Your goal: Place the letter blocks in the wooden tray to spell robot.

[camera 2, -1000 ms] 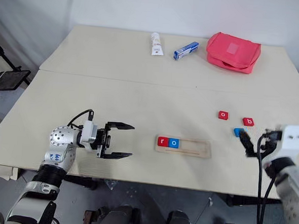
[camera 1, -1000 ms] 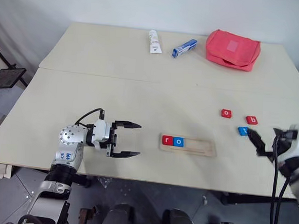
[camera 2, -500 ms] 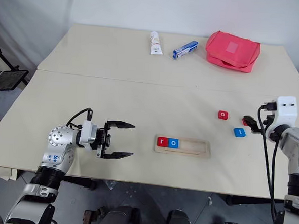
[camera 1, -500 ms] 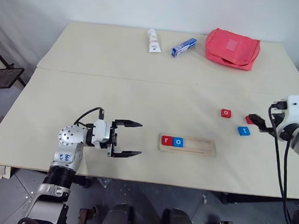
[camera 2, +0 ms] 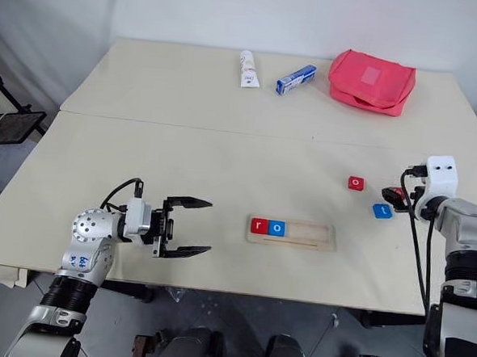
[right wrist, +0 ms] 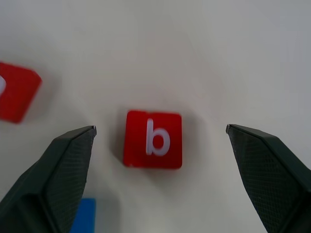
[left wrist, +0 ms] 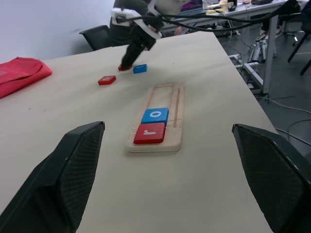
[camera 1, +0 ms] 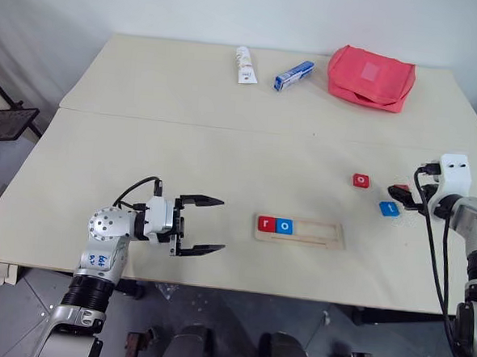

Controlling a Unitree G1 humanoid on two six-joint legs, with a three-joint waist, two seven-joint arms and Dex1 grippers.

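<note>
Near the front edge of the table (camera 1: pixel 103 138), toward its left corner: left tool (camera 1: pixel 205 223), level, aimed toward the right edge, both black fingers spread wide, nothing between them. Just beyond its tips, still close to the front edge and about midway along it: wooden tray (camera 1: pixel 300 231), lying parallel to that edge. In the tray's groove at the end nearer the left tool: red r block (camera 1: pixel 266 224), then blue o block (camera 1: pixel 284 226) touching it; rest of the groove bare.

Farther back and toward the right edge: blue t block (camera 1: pixel 389 208), flat on the table, well apart from the tray. Just beside it, slightly farther back and closer to the right edge: red b block (right wrist: pixel 153 140), flat, letter up. Over that block: right tool (camera 2: pixel 398 195), tilted down toward the table, fingers spread wide with the b block lying between them, fingers (right wrist: pixel 58 170) apart from the block on both sides as seen from the right wrist. Farther from the right edge than the b: red o block (camera 1: pixel 361 180), flat, near the other two loose blocks.

Along the far edge: white tube (camera 1: pixel 244 66), then blue-and-white box (camera 1: pixel 294 76) near it, then red pouch (camera 1: pixel 370 78) toward the far right corner.
</note>
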